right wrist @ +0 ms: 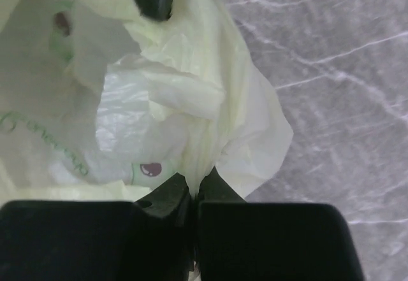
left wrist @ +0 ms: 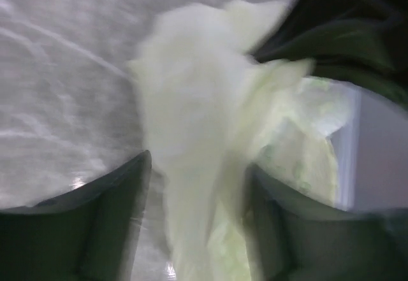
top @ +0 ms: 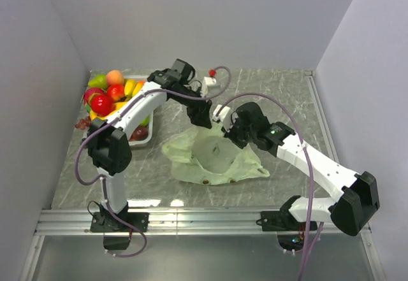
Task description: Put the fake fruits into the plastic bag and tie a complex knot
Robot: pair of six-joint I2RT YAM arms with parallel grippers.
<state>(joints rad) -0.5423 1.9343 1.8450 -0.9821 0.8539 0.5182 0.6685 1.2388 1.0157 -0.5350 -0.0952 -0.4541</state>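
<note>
plastic bag (top: 210,160) centred, rim nipped — right pincer (right wrist: 193,188)

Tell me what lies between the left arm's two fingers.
A bunched fold of the plastic bag lies between the left fingers, which stand apart. The left wrist view shows it, somewhat blurred.

Bright, even light from above fills the top view, which is sharp edge to edge. Soft shadows lie just under the plastic bag (top: 213,157), and white glare patches mark the table (top: 293,102) on the bag's near side. Motion blur smears the left wrist view; the right wrist view is crisp, the bag's film glowing pale.
</note>
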